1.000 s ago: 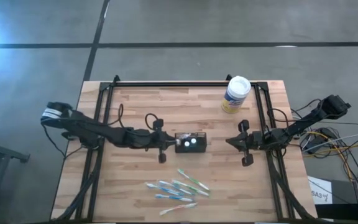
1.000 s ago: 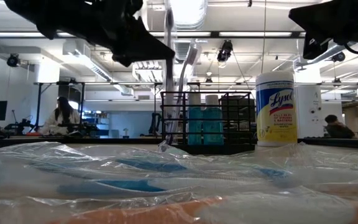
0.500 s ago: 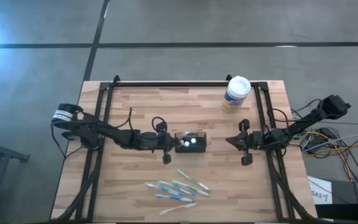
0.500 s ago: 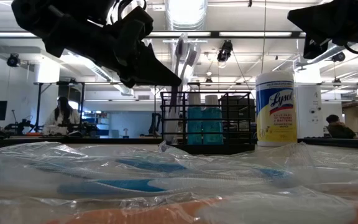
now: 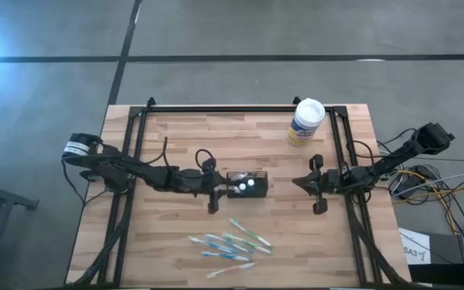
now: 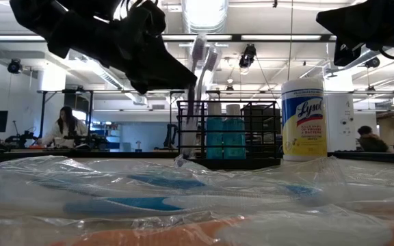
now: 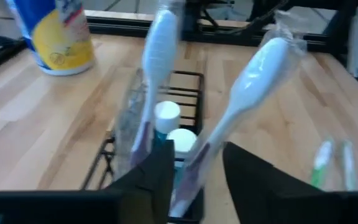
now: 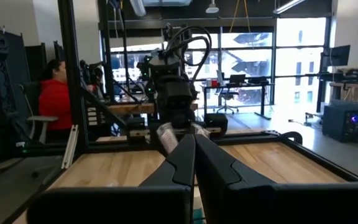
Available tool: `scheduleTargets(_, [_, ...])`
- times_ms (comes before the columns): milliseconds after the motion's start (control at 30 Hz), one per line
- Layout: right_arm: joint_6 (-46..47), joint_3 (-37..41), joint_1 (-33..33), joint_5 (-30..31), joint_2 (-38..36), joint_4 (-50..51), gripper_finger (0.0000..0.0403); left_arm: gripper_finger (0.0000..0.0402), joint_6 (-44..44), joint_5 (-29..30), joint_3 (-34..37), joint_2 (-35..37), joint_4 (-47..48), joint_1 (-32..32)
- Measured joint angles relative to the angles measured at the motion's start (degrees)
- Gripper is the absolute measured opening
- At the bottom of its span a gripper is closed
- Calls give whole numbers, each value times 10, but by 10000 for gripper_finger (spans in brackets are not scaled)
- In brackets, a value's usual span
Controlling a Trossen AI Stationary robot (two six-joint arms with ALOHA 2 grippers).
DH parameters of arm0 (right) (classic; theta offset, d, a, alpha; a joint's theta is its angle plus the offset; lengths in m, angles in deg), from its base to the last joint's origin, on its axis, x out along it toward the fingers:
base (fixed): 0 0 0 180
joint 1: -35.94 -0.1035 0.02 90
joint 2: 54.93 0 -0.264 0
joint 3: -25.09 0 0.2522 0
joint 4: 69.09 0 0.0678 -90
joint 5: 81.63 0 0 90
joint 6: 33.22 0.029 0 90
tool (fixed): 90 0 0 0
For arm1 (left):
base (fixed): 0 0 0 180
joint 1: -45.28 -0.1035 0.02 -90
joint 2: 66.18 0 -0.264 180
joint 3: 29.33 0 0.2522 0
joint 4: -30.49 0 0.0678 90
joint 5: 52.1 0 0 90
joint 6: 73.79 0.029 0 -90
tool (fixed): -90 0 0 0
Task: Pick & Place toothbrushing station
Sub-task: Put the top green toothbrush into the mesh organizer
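I'm hovering the left gripper at the toothbrushing station, fingers parting around an upright toothbrush; the right gripper is waiting, fingers closed.

- A white and yellow wipes can stands near the table's far right corner.
- Loose toothbrushes lie in a bunch near the front edge of the wooden table.
- A person sits far back in the room.
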Motion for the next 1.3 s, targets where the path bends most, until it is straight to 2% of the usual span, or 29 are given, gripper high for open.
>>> scheduleTargets(133, [-2, 0, 0, 0, 0, 0, 8, 186, -3, -23, 0, 12, 0, 0])
scheduleTargets(267, [-2, 0, 0, -1, 0, 1, 8, 221, 0, -76, 0, 38, 12, 0])
scheduleTargets(367, [0, 0, 0, -2, 0, 4, 8, 230, 0, -126, 0, 92, 49, 0])
scheduleTargets(433, [0, 0, 0, -2, 0, 4, 8, 230, 1, -145, -2, 142, 112, 0])
scheduleTargets(533, [0, 0, 0, -2, 0, 5, 8, 228, 10, -126, 1, 227, 238, 4])
scheduleTargets(633, [1, 0, 0, -2, 0, 6, 8, 223, 5, -37, 18, 313, 329, 16])
scheduleTargets(700, [5, 0, 0, -2, 0, 6, 8, 213, 0, 7, 32, 368, 362, 22])
scheduleTargets(833, [7, 0, 0, -2, 0, 6, 8, 166, -2, 21, 78, 463, 371, 24])
scheduleTargets(900, [7, 0, 0, -1, 0, 6, 8, 123, 13, 9, 111, 501, 352, 25])
scheduleTargets(1033, [7, 0, 0, -1, 0, 5, 8, 19, 46, -22, 198, 572, 255, 27])
scheduleTargets(1133, [7, 0, 0, -1, 0, 5, 8, 10, 46, -16, 242, 617, 239, 26])
scheduleTargets(1300, [6, 0, 0, 0, 0, 5, 8, 5, 44, 11, 291, 683, 283, 23])
